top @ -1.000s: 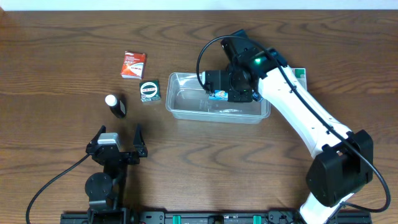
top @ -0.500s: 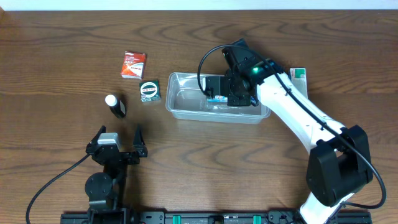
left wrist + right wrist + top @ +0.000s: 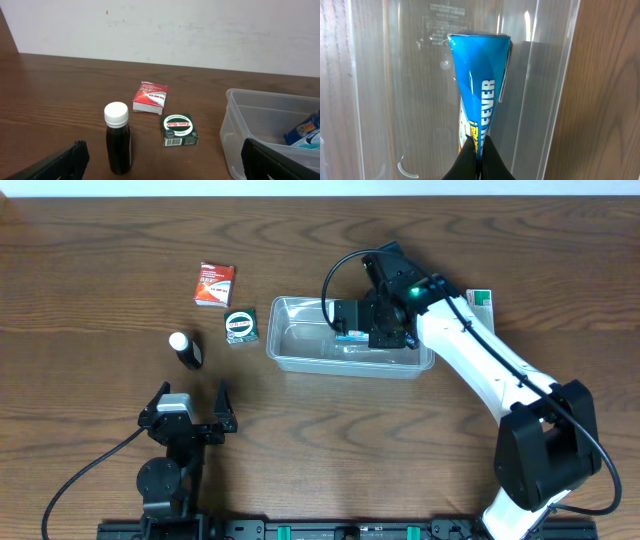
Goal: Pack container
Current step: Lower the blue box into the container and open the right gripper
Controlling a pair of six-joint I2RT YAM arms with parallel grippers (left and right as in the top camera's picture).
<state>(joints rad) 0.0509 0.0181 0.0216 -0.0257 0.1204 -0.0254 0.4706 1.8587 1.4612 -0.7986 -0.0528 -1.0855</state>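
Placing step: the right gripper, jaws pinched on a blue packet, held it inside the container at centre frame; the next move probably called for release, while the left gripper sat idle, jaws wide and empty.

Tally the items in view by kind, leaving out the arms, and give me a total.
container: 1
boxes: 3 (red box, green box, green-and-white box, partly hidden)
bottle: 1
blue packet: 1, inside the container
Total: 6
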